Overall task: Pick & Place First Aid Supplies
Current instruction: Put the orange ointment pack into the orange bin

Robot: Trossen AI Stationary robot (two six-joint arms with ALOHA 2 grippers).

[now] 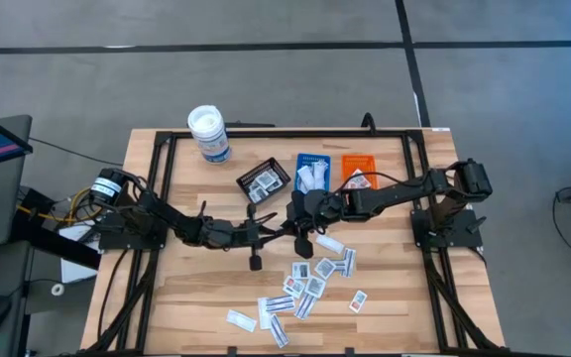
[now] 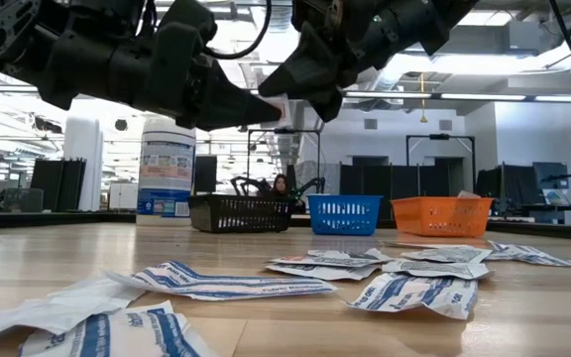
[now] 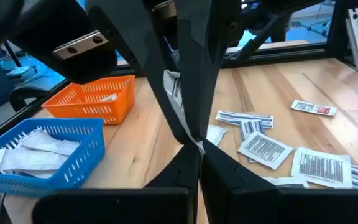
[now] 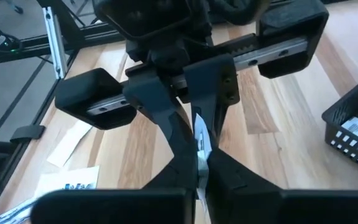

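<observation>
One small white first aid packet is held in the air above the middle of the table, where my two grippers meet tip to tip. My left gripper comes from the table's left and my right gripper from the right, both shut on the packet. Several more white packets with blue or red print lie flat on the wooden table toward its near edge. More packets lie in the black tray, the blue tray and the orange tray. My left gripper pinches one end of the packet between its two fingertips, reaching in about level from the table's left. The packet is lifted clear of the table. My right gripper pinches the packet's other end between its two fingers, slanting down from the table's right. The packet stands on edge between the two grippers.
A white round canister with a blue label stands at the far left of the table. The three trays sit in a row at the far side. Black frame rails run along the table's left and right sides.
</observation>
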